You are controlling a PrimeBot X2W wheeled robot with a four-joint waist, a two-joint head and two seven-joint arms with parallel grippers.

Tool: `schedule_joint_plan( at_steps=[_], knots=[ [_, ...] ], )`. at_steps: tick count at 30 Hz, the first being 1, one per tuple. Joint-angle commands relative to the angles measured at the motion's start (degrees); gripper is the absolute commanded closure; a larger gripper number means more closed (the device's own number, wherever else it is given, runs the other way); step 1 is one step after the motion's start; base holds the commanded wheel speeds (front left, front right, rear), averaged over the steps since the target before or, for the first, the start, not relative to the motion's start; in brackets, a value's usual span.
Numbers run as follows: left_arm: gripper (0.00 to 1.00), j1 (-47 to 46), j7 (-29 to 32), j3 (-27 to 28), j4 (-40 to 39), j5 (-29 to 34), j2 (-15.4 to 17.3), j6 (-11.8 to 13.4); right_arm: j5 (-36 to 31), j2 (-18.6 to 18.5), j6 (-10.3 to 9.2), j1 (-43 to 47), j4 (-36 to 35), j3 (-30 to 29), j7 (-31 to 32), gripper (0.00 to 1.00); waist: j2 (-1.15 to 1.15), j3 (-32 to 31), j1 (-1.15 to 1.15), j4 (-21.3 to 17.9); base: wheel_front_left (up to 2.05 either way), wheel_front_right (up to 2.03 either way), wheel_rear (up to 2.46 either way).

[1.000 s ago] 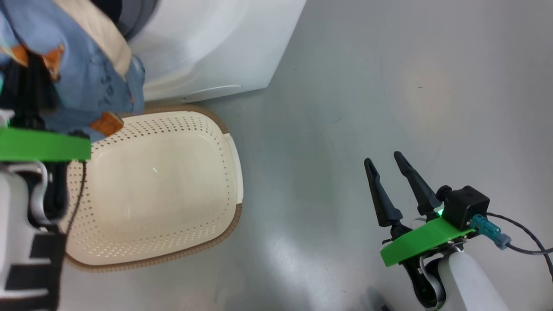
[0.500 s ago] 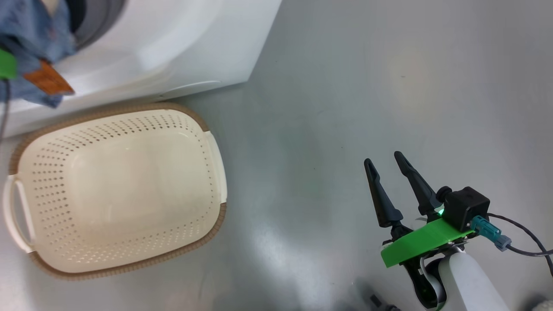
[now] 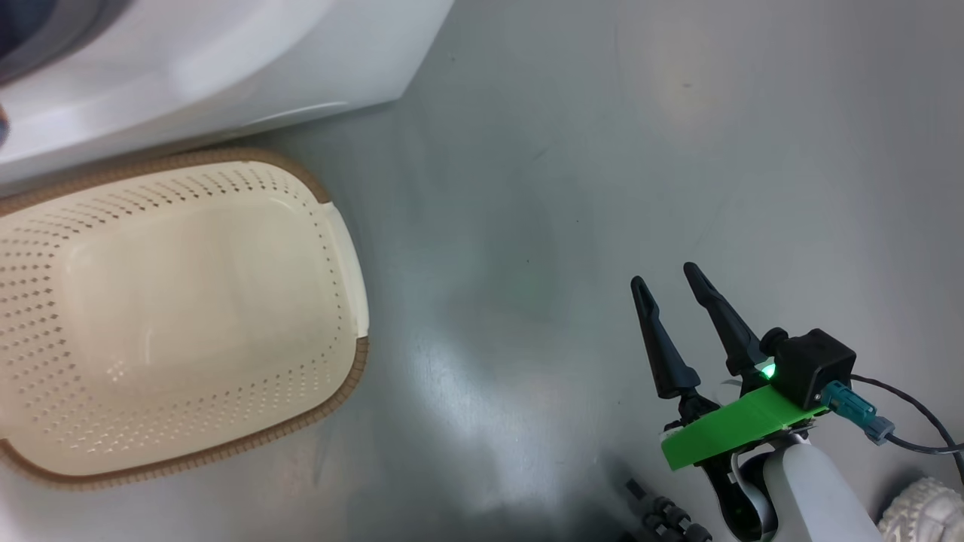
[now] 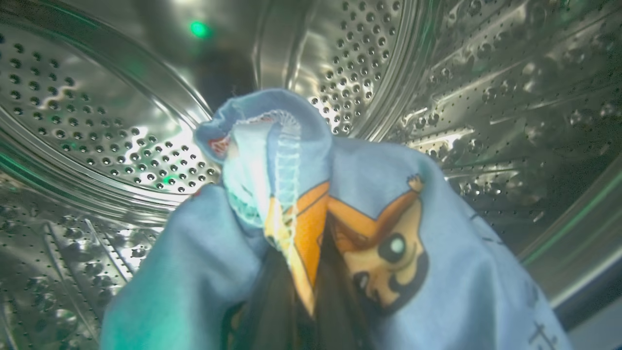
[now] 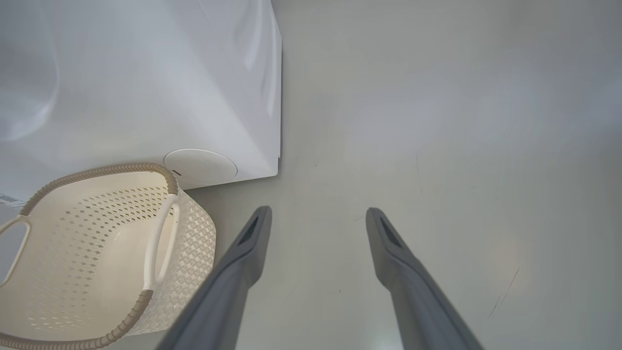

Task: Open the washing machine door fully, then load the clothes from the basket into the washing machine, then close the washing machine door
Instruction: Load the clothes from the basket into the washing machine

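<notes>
The basket (image 3: 181, 301) stands on the floor (image 3: 602, 150), directly before the washing machine (image 3: 226, 68), at its foot. The garment (image 4: 388, 204) is inside the drum (image 4: 486, 73).

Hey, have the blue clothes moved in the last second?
Yes. A second ago the clothes hung over the basket, outside the washing machine. Now they are inside its steel drum.

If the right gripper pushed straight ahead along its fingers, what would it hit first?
Probably the bare grey floor: the open right gripper points at it, with the basket and the washing machine off to the side of its line. Depth is hard to judge.
</notes>
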Motion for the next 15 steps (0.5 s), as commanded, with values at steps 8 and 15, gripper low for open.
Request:
schedule_joint_plan(
  at_steps=[8, 15],
  knots=[
    [1.00, -6.6, 4.9, -2.5, 5.0, 1.3, 4.8, -0.1, 1.5, 0.0, 0.52, 3.1, -1.7, 2.1, -0.7, 0.00, 0.00, 2.3, 0.00, -1.3, 0.00, 0.00, 0.00],
    [1.00, -12.1, 6.5, -5.0, 8.0, 1.8, 4.6, -0.1, 2.0, 0.0, 0.52, 3.4, -1.7, 2.6, -0.7, 0.00, 0.00, 3.1, 0.00, -1.0, 0.00, 0.00, 0.00]
  ],
)
